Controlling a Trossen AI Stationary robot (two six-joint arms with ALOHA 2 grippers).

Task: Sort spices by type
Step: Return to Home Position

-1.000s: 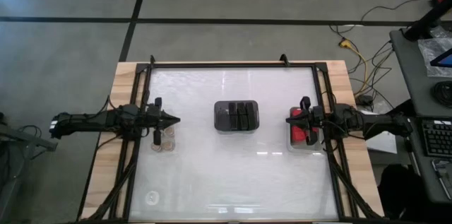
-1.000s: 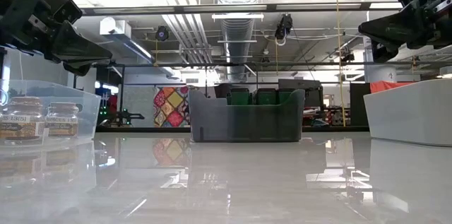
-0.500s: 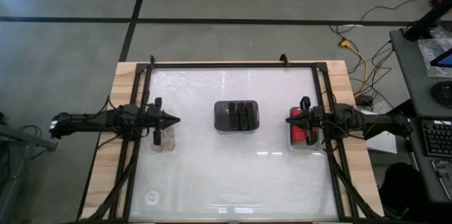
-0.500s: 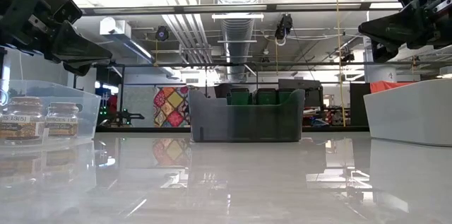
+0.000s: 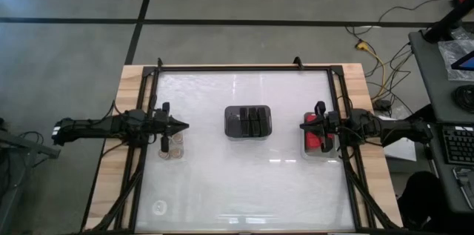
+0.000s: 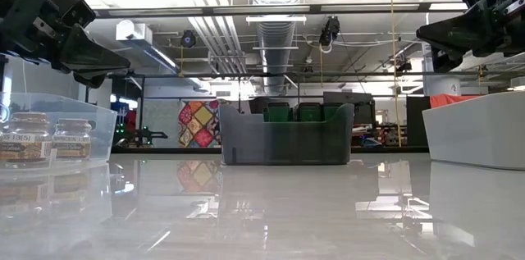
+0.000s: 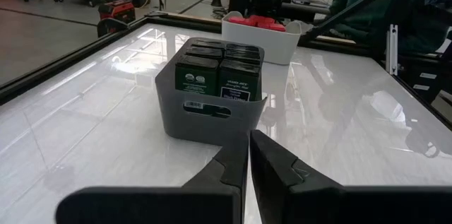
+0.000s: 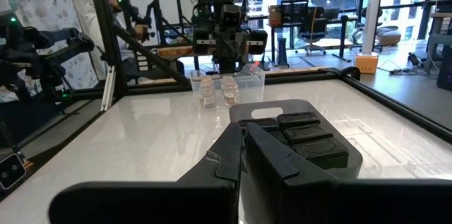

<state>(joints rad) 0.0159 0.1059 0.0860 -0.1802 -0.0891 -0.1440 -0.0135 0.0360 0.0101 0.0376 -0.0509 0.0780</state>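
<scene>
Several dark grey-black blocks (image 7: 220, 68) stand in a grey bin (image 5: 248, 121) at the table's middle. Tan-topped clear jars (image 6: 49, 139) stand in a clear tray (image 5: 172, 147) at the left. Red blocks (image 7: 265, 22) fill a white tray (image 5: 318, 144) at the right. My left gripper (image 5: 185, 125) hovers shut and empty above the jar tray. My right gripper (image 5: 302, 126) hovers shut and empty above the red blocks' tray.
A black frame (image 5: 244, 67) runs around the glossy white tabletop (image 5: 244, 183). A small round mark (image 5: 159, 207) shows near the front left corner. A person (image 8: 116, 5) shows in the room beyond the table's left side.
</scene>
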